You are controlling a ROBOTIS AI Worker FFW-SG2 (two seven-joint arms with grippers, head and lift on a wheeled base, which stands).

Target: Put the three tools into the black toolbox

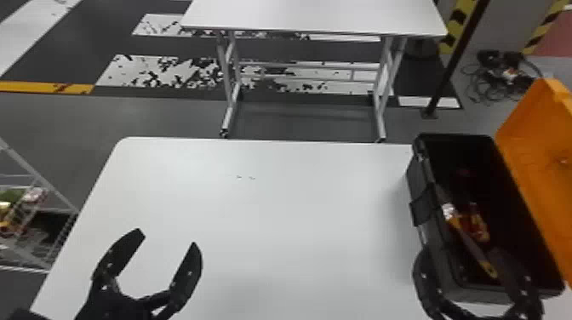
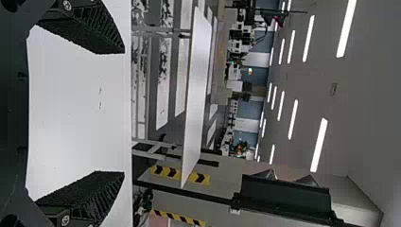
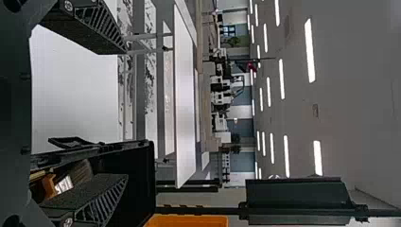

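Lower right, my wide right pincer (image 1: 466,254) has one finger above the black toolbox (image 1: 416,176), near the tools (image 1: 477,225); lower left, left pincer (image 1: 167,238) gapes.

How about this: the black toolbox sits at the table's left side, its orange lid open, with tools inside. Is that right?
Not the side: the head view shows the black toolbox at the table's right. Its orange lid is open, with tools inside.

Orange lid (image 1: 536,140), black toolbox (image 1: 432,238)
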